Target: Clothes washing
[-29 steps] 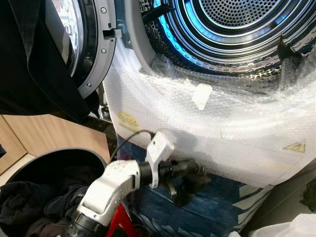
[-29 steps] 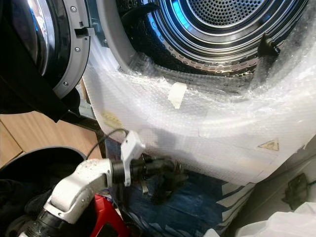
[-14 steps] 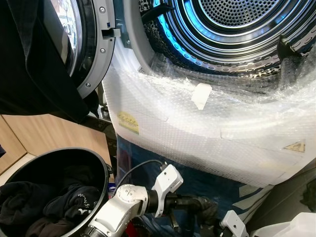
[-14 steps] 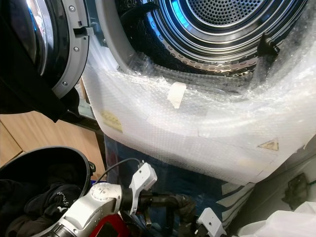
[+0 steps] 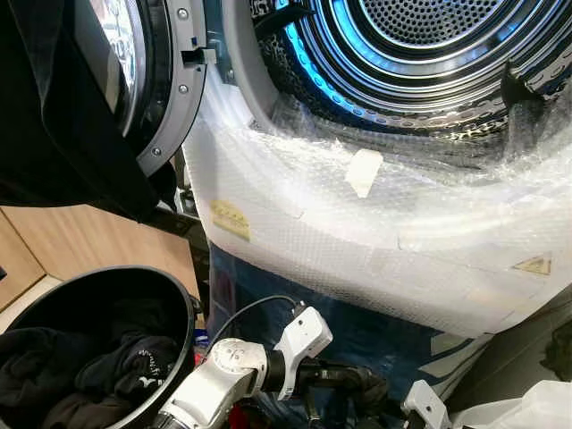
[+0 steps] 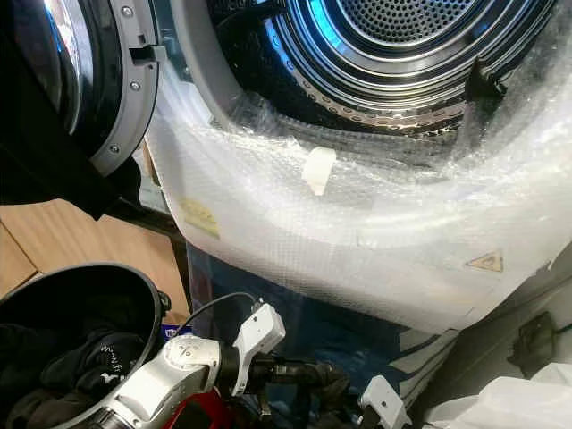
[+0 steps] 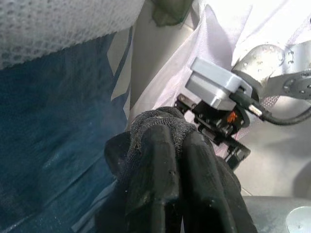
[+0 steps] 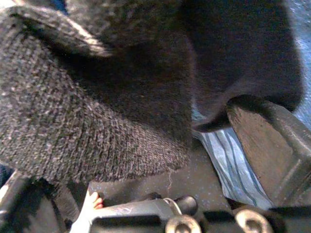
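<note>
**Dark knit garment held low in front of the open washer**

Left eye view: the washing machine (image 5: 375,241) is being seen with its front wrapped in bubble wrap (image 5: 429,206) and its drum (image 5: 420,54) open. The door (image 5: 165,80) is swung to the left of the machine, with a black cloth (image 5: 54,98) hanging over it. Below the door, a round black laundry basket (image 5: 183,308) is holding dark clothes (image 5: 89,375). The left gripper (image 5: 371,393) is being held low beneath the machine's front, clenched on a dark knit garment (image 5: 374,386).

Right eye view: the same layout is being shown; the right arm's white wrist housing (image 6: 382,399) is lying just right of the garment, below the machine.

Left wrist view: the two black fingers (image 7: 160,189) are pressed together around the garment (a ribbed edge is showing above them), with the right arm's wrist just beyond.

Right wrist view: the knit fabric (image 8: 82,97) is being seen very close, beside one black finger (image 8: 272,145); whether this gripper is grasping cannot be told.
</note>
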{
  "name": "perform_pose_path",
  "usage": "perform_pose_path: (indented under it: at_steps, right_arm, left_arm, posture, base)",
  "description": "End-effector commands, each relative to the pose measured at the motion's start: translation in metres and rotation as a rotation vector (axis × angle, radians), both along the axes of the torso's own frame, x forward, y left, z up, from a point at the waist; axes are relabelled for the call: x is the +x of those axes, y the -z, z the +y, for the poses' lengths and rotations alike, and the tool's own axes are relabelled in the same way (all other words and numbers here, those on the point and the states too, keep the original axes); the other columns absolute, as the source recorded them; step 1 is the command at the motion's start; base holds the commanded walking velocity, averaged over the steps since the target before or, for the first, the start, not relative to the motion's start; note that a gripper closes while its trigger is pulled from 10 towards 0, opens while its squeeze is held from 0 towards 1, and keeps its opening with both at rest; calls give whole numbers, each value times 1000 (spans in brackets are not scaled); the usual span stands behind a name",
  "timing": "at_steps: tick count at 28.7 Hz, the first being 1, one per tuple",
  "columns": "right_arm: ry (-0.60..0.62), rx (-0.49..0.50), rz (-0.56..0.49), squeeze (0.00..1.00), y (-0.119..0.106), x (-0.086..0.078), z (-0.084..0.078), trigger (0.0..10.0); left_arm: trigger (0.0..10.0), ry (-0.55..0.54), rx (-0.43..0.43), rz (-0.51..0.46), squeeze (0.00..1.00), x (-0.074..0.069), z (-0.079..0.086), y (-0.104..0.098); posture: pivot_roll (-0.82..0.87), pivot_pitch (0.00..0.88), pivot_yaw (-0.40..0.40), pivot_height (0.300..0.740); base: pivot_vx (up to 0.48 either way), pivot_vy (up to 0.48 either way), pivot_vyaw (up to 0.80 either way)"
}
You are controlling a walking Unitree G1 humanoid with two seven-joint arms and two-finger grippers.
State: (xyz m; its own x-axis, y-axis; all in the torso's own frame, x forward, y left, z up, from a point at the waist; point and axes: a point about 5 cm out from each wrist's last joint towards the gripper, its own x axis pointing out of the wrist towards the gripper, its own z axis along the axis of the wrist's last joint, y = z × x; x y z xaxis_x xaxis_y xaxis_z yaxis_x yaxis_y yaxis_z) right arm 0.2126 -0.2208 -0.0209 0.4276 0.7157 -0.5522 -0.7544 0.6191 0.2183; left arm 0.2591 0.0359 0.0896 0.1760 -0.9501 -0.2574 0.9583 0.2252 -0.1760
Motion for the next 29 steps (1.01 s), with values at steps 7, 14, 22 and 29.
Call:
perform_pose_path:
  at_steps: [7,14,22,29]
  right_arm:
    - [63,-19,4,0,-3,3,-13,10000]
    - [79,-42,14,0,-2,3,-17,10000]
    - [51,-3,35,0,1,-1,-8,10000]
    - [18,31,50,0,3,1,8,10000]
  left_arm:
    - [0,4,44,-47,0,-1,17,-7]
    - [0,-24,159,-109,0,3,28,-1]
    - [0,-35,156,-119,0,1,20,4]
    - [0,-40,131,-126,0,1,8,3]
  posture:
    - [-4,53,-52,740]
    - [-2,45,-53,740]
    - [-17,17,-44,740]
    - [-28,0,-42,740]
  base:
    - [0,0,0]
    - [0,0,0]
    - [0,0,0]
    - [0,0,0]
